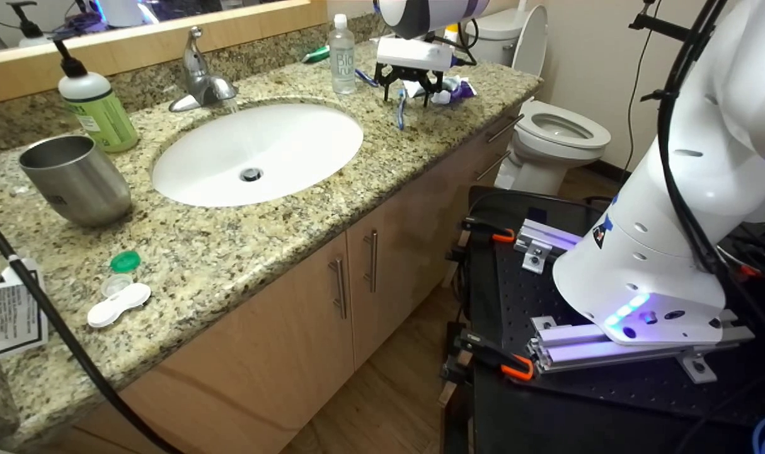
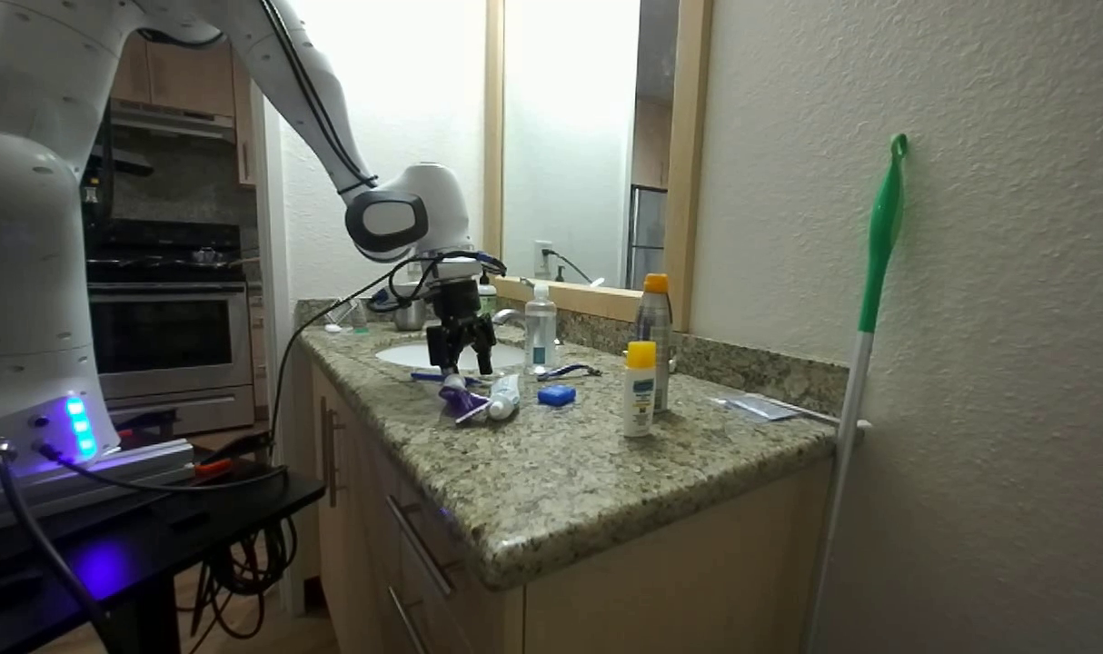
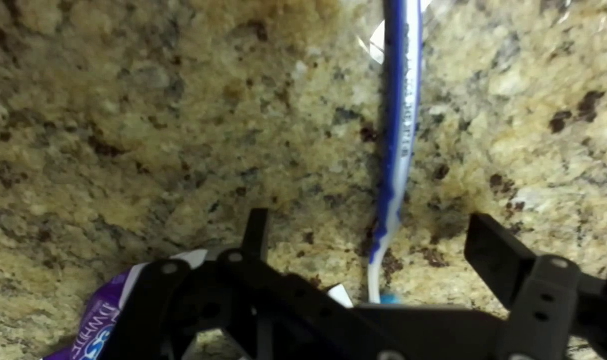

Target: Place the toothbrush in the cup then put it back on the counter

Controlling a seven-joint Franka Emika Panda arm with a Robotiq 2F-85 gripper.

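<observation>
The toothbrush is slim, blue and white, and lies on the granite counter. In the wrist view it runs between my fingers, and its bristle end is mostly hidden by the gripper. It also shows in an exterior view. My gripper is open and empty, with a finger on each side of the brush, touching neither. It points down just over the counter in both exterior views. The grey metal cup stands upright at the far end of the counter, beyond the sink, and looks empty.
The white sink and faucet lie between gripper and cup. A clear bottle, a purple tube, a white tube and a blue box are near the gripper. A green soap bottle stands by the cup.
</observation>
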